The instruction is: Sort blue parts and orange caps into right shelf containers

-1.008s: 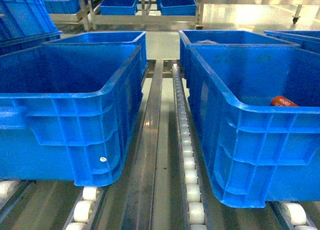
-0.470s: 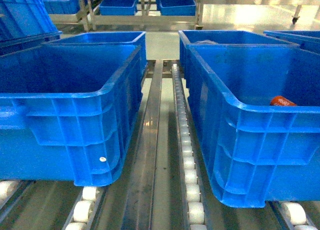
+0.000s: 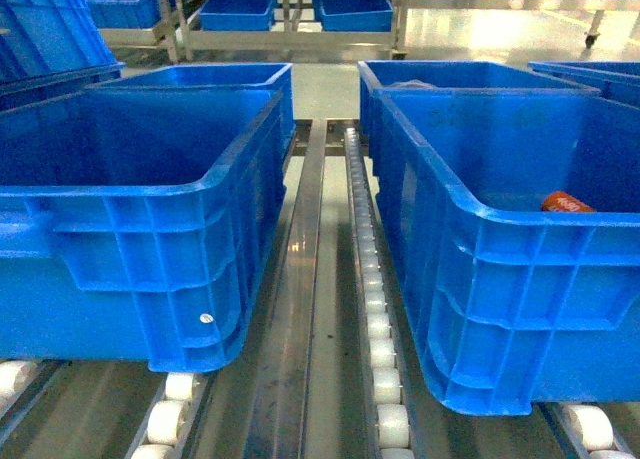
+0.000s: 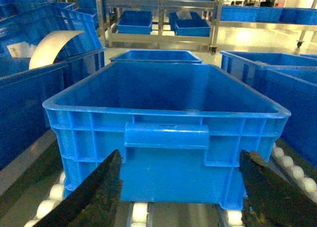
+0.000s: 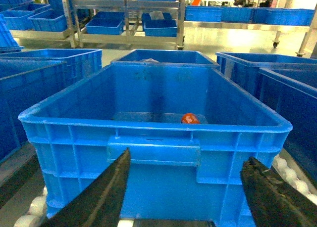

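My right gripper (image 5: pixel 185 197) stood spread and unladen before the right crate (image 5: pixel 153 155), as did the left gripper (image 4: pixel 181 195) before the left crate. One orange cap (image 5: pixel 190 118) lay inside the right one; I judged it light, rigid, probably slippery, best pinched across its sides.

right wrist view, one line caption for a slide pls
Open right gripper facing the near wall of a blue crate on rollers, one orange cap lying inside near its far wall.

We see one orange cap (image 5: pixel 190 118) lying on the floor of the deep, ribbed blue right crate (image 5: pixel 148 138).
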